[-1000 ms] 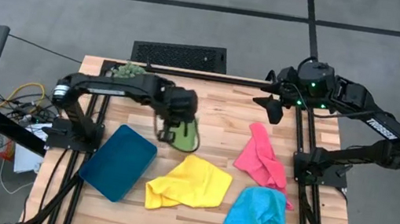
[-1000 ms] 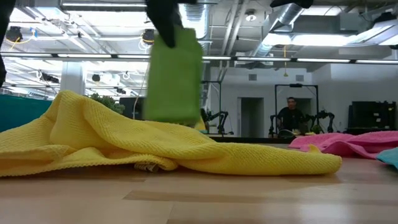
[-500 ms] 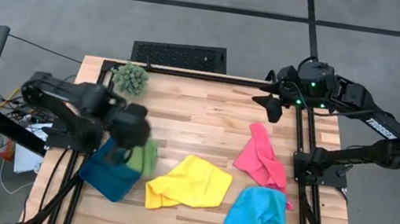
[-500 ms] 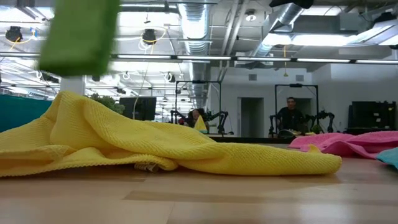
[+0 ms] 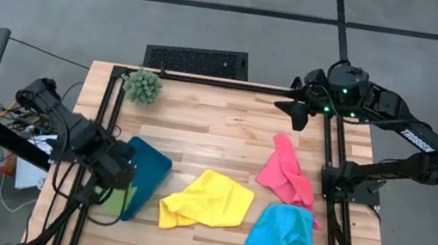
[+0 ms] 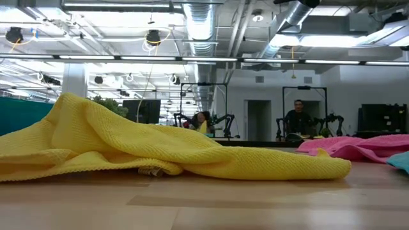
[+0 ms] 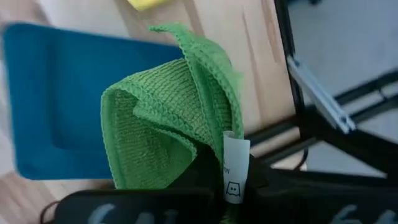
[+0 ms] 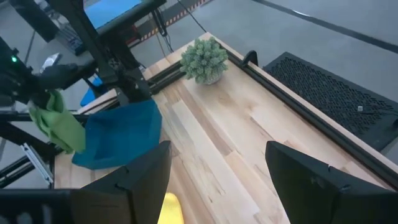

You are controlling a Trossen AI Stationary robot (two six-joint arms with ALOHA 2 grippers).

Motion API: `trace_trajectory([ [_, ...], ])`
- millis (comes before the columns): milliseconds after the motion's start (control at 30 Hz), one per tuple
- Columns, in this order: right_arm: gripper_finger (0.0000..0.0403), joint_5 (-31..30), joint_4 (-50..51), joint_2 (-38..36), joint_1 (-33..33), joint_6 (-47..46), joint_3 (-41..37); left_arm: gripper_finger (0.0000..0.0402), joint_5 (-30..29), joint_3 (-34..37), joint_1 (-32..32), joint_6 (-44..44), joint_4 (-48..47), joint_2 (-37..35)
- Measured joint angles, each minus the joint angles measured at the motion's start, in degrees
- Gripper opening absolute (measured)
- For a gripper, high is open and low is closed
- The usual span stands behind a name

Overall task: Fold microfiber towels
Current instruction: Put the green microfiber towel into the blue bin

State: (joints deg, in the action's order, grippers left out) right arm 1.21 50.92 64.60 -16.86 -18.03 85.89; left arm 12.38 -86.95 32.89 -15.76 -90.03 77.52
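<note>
The microfiber towels are your concern, and you have four of them, none yet finished as far as you can see. Take the teal tray (image 5: 140, 176) as your landmark, lying on the wooden table (image 5: 226, 132) toward the left arm's side.

The yellow towel (image 5: 205, 200) lies crumpled just beside the tray, on the side toward the table's middle; in the low view it (image 6: 160, 150) fills the foreground as a rumpled heap. Beyond it, well apart from the tray, the light blue towel (image 5: 282, 238) sits bunched near the front edge, and the pink towel (image 5: 288, 174) lies wrinkled just behind the blue one. All three look unfolded, so I judge they are left to do.

The green towel (image 7: 174, 124) is off the table surface: the left gripper (image 5: 113, 178) is clamped shut on it, hanging at the tray's outer edge, over the table's left rim. Carried past the tray, it hangs doubled over in a compact bundle, which suggests it is folded, though you cannot confirm that.

The right gripper (image 5: 295, 110) waits far from the tray, at the back right of the table, fingers spread wide with nothing between them.

The spiky plant ball (image 5: 143, 86) stands behind the tray, near the back edge.
</note>
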Motion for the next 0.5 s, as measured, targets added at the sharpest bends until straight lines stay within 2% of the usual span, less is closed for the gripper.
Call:
trace_trajectory([
  [233,0.0286,0.0,0.0,0.0,0.0,0.0,0.0,0.0000,-2.8,7.7,2.0,5.1,0.0,0.0],
  [500,0.0286,0.0,0.0,0.0,0.0,0.4,0.0,0.0002,-3.8,14.3,-0.7,12.2,1.7,0.0],
])
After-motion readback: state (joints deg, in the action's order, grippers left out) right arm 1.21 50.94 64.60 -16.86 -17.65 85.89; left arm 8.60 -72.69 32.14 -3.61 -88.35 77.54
